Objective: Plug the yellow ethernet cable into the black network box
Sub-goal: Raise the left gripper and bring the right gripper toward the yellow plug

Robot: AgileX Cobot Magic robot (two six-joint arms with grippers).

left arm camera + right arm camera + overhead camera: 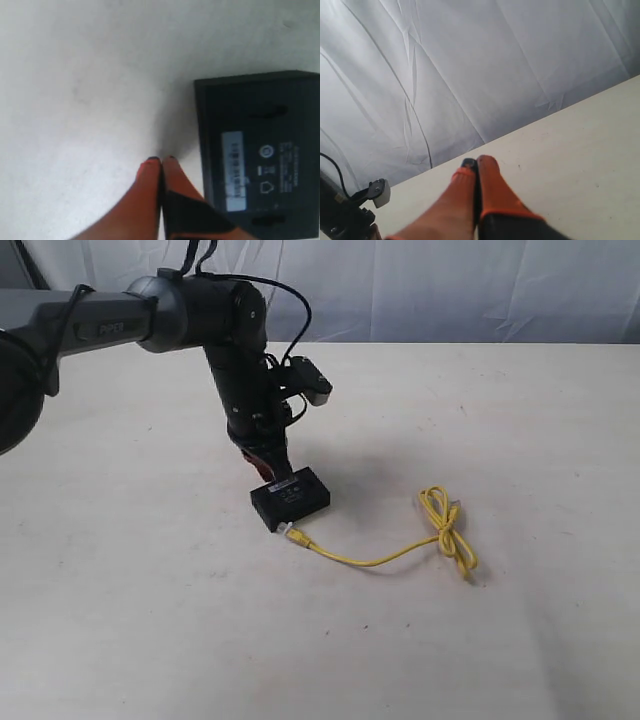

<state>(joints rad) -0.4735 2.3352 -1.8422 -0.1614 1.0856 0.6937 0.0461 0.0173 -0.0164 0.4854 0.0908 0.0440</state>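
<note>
The black network box (291, 497) lies flat on the table, with its pale label strip (235, 170) facing up. The yellow ethernet cable (400, 550) runs from a clear plug (291, 533) at the box's near side to a knotted bundle of loops (448, 530) on the right. Whether the plug sits in a port cannot be told. My left gripper (268, 472) is shut with nothing in it, its orange fingertips (161, 160) pointing down just beside the box's back edge. My right gripper (477, 161) is also shut and empty, held above the table far from both things.
The pale table (480, 420) spreads around the box and cable. A white draped cloth (470, 65) hangs behind the table's far edge. The left arm (230, 350) reaches in from the upper left, with its wrist camera (310, 378) beside it.
</note>
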